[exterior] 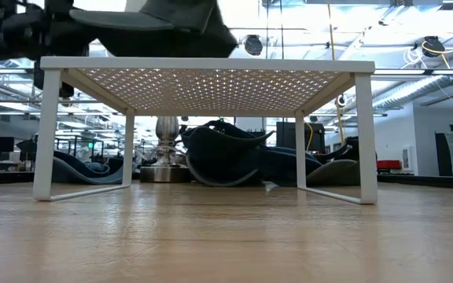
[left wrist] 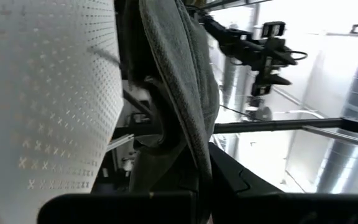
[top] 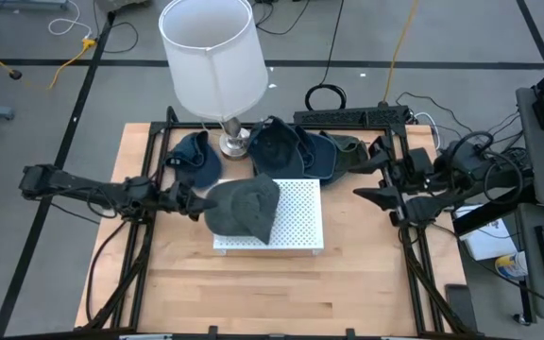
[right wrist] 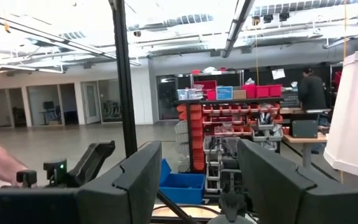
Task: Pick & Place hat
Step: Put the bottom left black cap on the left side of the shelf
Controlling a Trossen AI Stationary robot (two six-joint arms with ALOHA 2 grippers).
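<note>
A grey hat (top: pixel 244 208) is over the left part of a white perforated rack (top: pixel 296 222) in the middle of the table. My left gripper (top: pixel 195 201) reaches in from the table's left and is shut on the hat. The low view shows the hat (exterior: pixel 171 20) at the rack's top (exterior: pixel 211 63), but not whether it rests there. My right gripper (top: pixel 371 178) waits open near the table's right edge, touching nothing. In its wrist view the fingers stand apart (right wrist: pixel 201 180). My left gripper (left wrist: pixel 194 177) pinches the grey hat at its left edge (top: pixel 212 201) between the two fingers, coming level from the table's left. In the left wrist view the cloth (left wrist: pixel 188 93) runs out from between the fingers beside the rack's top (left wrist: pixel 42 93).
A lamp with a white shade (top: pixel 213 52) and metal base (top: pixel 234 142) stands at the far side. Several dark hats (top: pixel 196 156) (top: pixel 277 146) (top: pixel 324 156) lie behind the rack. The near half of the wooden table (top: pixel 272 293) is bare wood.
</note>
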